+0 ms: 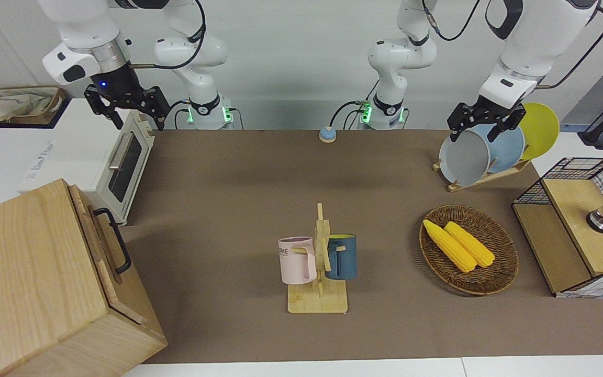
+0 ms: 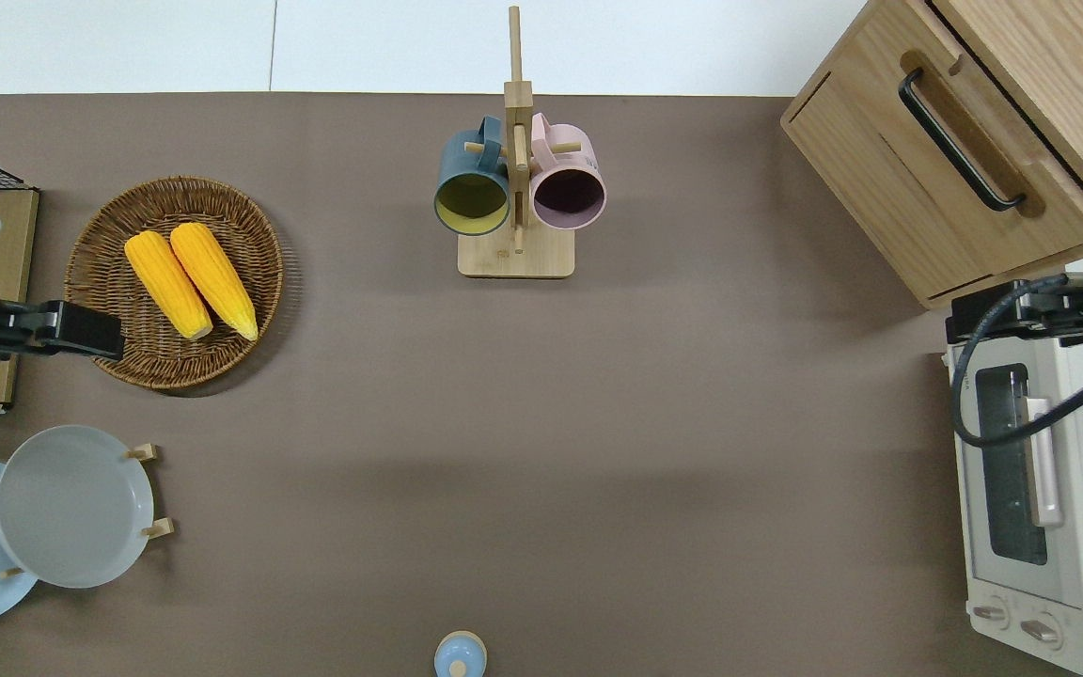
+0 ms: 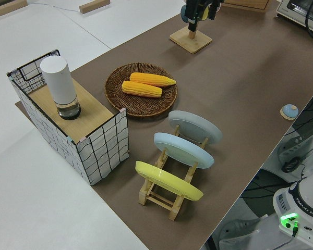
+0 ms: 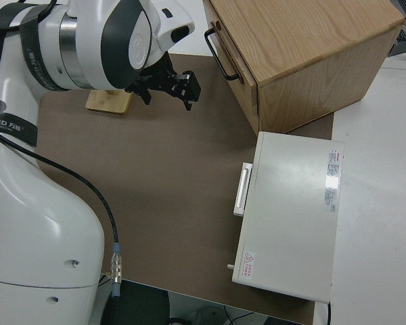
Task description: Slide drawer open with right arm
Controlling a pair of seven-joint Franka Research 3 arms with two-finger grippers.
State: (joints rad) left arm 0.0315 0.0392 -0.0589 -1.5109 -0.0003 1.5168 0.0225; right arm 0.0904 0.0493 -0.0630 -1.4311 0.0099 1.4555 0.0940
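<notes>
Item: drawer (image 1: 103,240), lower left of the front view, top of the light-wood cabinet (image 1: 34,283); black bar handle (image 1: 114,240) on its front. I read it as barely proud of the cabinet face.

Item: right gripper (image 1: 133,111), upper left of the front view, hanging in the air. In the overhead view I see it at the right edge, over the toaster oven (image 2: 1049,489) end closest to the cabinet. Jaws spread wide, holding nothing, clear of the handle.

Item: left gripper (image 1: 482,128), upper right of the front view. Arm parked; fingers apart, nothing between them.

Item: mug stand (image 1: 318,283), centre of the front view.
</notes>
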